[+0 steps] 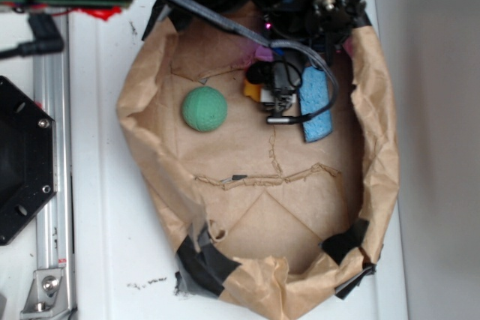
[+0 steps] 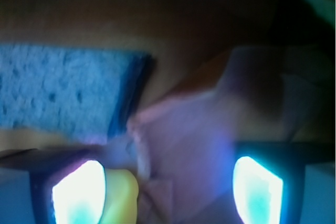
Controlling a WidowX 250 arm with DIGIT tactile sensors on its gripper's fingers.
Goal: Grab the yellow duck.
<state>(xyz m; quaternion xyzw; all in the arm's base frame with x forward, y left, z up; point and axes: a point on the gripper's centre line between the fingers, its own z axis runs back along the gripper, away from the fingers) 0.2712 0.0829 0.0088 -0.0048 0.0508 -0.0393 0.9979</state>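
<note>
The tool [image 1: 276,103] hangs low inside the brown paper-lined tray [image 1: 379,148], near its far end; its fingers [image 2: 79,192] stand apart, released, with nothing clamped between them. The yellow duck [image 1: 253,91] sits on the paper floor, mostly hidden by the tool, only an orange-yellow patch showing at the tool's side nearest the green ball [image 1: 204,109]; in the wrist view a yellow edge touches the inner face of one finger, the rest of the gap showing bare paper. The blue sponge [image 1: 318,106] lies flat just beside the tool on the other side; the ball rests apart from both; the tray sits on a white surface [image 1: 97,207].
</note>
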